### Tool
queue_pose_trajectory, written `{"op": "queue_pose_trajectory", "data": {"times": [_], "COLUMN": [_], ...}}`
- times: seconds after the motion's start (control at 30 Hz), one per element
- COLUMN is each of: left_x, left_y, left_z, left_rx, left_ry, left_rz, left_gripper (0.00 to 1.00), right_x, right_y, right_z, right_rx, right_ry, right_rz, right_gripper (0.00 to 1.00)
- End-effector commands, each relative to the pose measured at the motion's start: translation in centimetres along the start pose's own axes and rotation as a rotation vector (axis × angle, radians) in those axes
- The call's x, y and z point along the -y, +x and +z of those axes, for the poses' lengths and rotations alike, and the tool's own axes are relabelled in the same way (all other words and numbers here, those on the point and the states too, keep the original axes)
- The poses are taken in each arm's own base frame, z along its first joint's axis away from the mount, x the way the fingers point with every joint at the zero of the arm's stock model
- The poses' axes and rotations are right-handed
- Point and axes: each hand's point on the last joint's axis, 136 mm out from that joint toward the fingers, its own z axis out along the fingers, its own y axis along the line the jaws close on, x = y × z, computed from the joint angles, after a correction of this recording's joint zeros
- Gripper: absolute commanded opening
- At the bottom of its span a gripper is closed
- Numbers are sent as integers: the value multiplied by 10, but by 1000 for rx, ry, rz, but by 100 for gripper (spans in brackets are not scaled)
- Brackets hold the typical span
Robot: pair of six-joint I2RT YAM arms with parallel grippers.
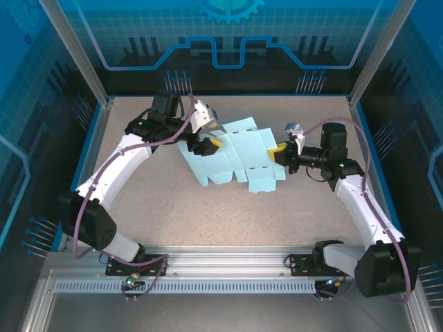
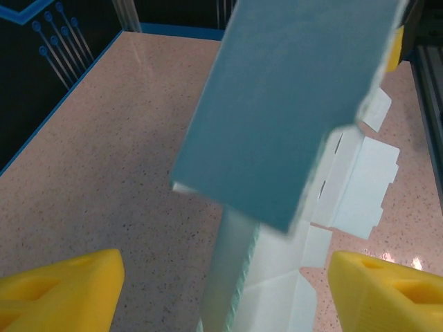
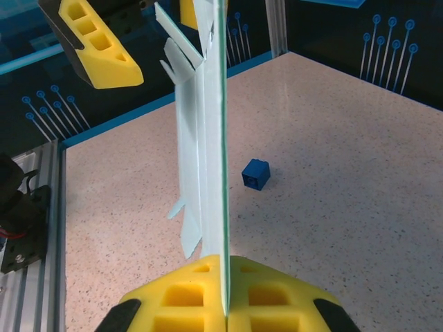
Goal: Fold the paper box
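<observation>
1. Currently your right tool point(image 3: 225, 294) has its fingers pressed together on one edge of the paper box point(image 1: 235, 160). The box is a pale cyan die-cut sheet, not yet box-shaped. The card runs straight out ahead of that tool and shows edge-on from its wrist.
2. Your left tool point(image 2: 221, 296) stands with its fingers wide apart. The sheet passes between them and touches neither. A raised flap point(image 2: 291, 117) stands up just ahead of this tool, dark on its shaded side.
3. Judgement: the folding is at an early stage, since most panels look spread out from above.
4. Risk: only one edge is gripped. Thin card can sag, swing about that pinch or slide out of it if you move the right tool fast.
5. Risk: with nothing pressing on it, the raised flap may spring back flat and lose its crease.
6. Risk: if you close the left tool where it stands, it could catch the flap off its score line and set a crooked crease.
7. Risk: a dark blue cube point(image 3: 255, 173) sits on the table point(image 3: 360, 180), ahead of the right tool and just to the right of the sheet. Laying the card down that way could drape it over the cube or knock the cube away.
8. Unresolved: I cannot tell whether the sheet's lower edge rests on the table.
</observation>
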Motion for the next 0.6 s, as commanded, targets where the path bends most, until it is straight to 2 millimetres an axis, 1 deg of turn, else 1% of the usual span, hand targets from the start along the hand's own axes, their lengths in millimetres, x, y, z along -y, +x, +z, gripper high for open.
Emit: {"op": "queue_pose_trajectory", "data": {"times": [0.0,0.07,0.13,0.23,0.3,0.57], "left_x": [9,11,15,23,25,25], "left_y": [-16,-19,-22,-26,-27,-23], "left_z": [1,1,1,1,1,5], "left_rx": [37,46,54,79,86,72], "left_ry": [53,68,100,157,173,187], "left_rz": [96,104,102,86,77,49], "left_gripper": [80,80,78,69,62,42], "right_x": [-18,-19,-20,-23,-23,-23], "right_y": [-7,-6,-6,-8,-9,-14], "right_z": [0,1,2,4,4,3], "right_rx": [-4,-7,-8,-7,-5,-2], "right_ry": [-65,-76,-81,-92,-91,-82], "right_rz": [-23,-22,-24,-32,-39,-54], "right_gripper": [0,0,0,0,0,0]}}
